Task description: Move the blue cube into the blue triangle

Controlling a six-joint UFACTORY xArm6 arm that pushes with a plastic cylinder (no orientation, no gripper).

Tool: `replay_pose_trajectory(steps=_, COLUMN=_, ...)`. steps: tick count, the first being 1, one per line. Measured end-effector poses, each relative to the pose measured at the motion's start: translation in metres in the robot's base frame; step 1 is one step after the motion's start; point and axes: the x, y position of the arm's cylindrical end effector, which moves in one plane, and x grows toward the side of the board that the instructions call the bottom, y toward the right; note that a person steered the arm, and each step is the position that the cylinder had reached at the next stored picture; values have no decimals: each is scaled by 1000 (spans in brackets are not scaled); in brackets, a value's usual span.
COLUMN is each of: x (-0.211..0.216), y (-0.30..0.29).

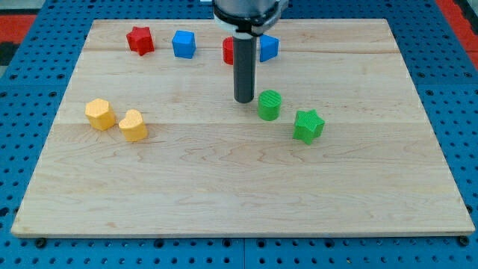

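The blue cube (pixel 184 44) sits near the view's top, left of centre, next to a red star (pixel 140 39). The blue triangle (pixel 269 48) is near the top centre, just right of my rod, with a red block (pixel 228 51) just left of the rod, mostly hidden. My tip (pixel 244 100) rests on the board below those two blocks, just left of a green cylinder (pixel 269 104). The tip is well to the right of and below the blue cube, not touching it.
A green star (pixel 308 125) lies right of the green cylinder. A yellow hexagon (pixel 99 113) and a yellow heart (pixel 133 125) sit at the view's left. The wooden board (pixel 239 194) ends on a blue pegboard surface.
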Motion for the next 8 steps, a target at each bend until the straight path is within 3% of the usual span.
replay_pose_trajectory(steps=1, x=21, y=42)
replay_pose_trajectory(steps=2, x=28, y=42)
replay_pose_trajectory(steps=3, x=-24, y=34)
replay_pose_trajectory(steps=4, x=-61, y=-22)
replay_pose_trajectory(steps=5, x=-54, y=-19)
replay_pose_trajectory(steps=6, x=-57, y=-60)
replay_pose_trajectory(steps=7, x=-113, y=-87)
replay_pose_trajectory(steps=8, x=-143, y=-57)
